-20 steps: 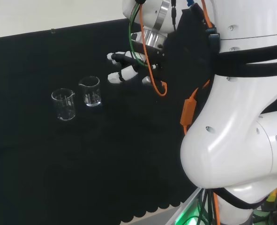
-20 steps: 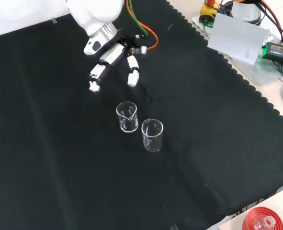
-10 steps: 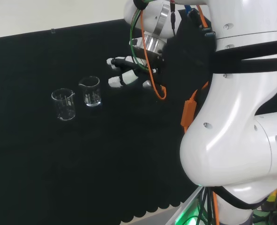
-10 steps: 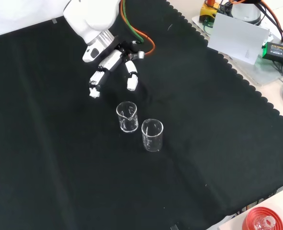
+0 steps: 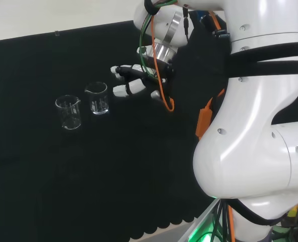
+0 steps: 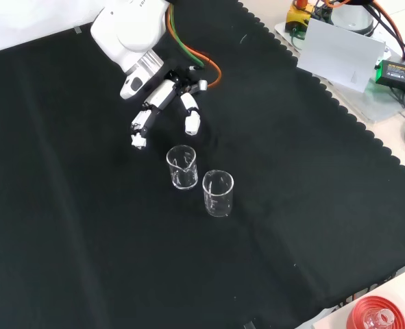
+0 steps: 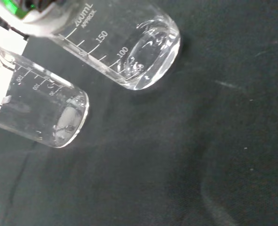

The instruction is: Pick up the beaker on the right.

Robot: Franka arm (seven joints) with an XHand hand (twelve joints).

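Right now I see two clear glass beakers standing upright on the black cloth (image 6: 312, 205), near the middle of the bench. In the head view the right-hand beaker (image 5: 97, 98) stands just beside the left-hand beaker (image 5: 68, 112), apart from it and a little farther back. In the front view that same right-hand beaker (image 6: 181, 166) is the upper left of the pair, with the other one (image 6: 218, 192) below and to its right. The right-hand beaker has a little clear liquid in the bottom, the other looks empty to me, and both have a pouring lip at the rim.

From the wrist camera I get both of them close up, lying across the picture: one (image 7: 129, 52) with printed graduation marks along its wall, the second (image 7: 44, 115) next to it, also with marks. Which of these is which I cannot tell.

The hand (image 5: 133, 80) hovers just right of the right-hand beaker in the head view, near it but not touching. In the front view I see the hand (image 6: 164, 106) just above the beaker, coming in from the top, its fingers (image 6: 192, 123) spread and fairly straight, pointing down toward the glass and holding nothing. An orange cable (image 6: 205, 65) loops beside the wrist.

Off the cloth in the front view, a red ribbed ring (image 6: 380, 315) sits at the lower right corner.
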